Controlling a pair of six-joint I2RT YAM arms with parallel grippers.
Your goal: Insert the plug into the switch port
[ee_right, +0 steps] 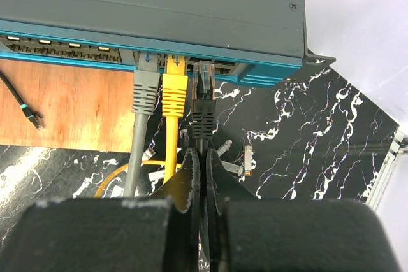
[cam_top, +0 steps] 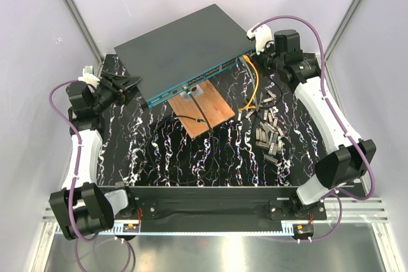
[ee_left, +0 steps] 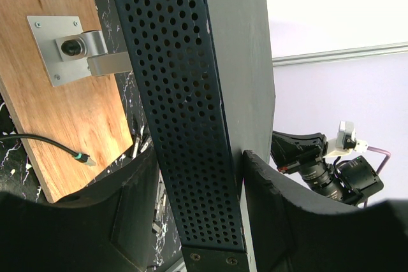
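Two grips: left gripper (ee_left: 199, 197) clamps switch (cam_top: 185, 46); right gripper (ee_right: 203, 176) seemingly pinches plug (ee_right: 204, 113).

You had bright, even light off the pale walls (cam_top: 38, 17), only soft shadow beneath the switch (cam_top: 185, 46) on the worktop (cam_top: 159, 157), while the left end effector (ee_left: 201, 183) and right end effector (ee_right: 203, 170) loomed dark and blurred up close.
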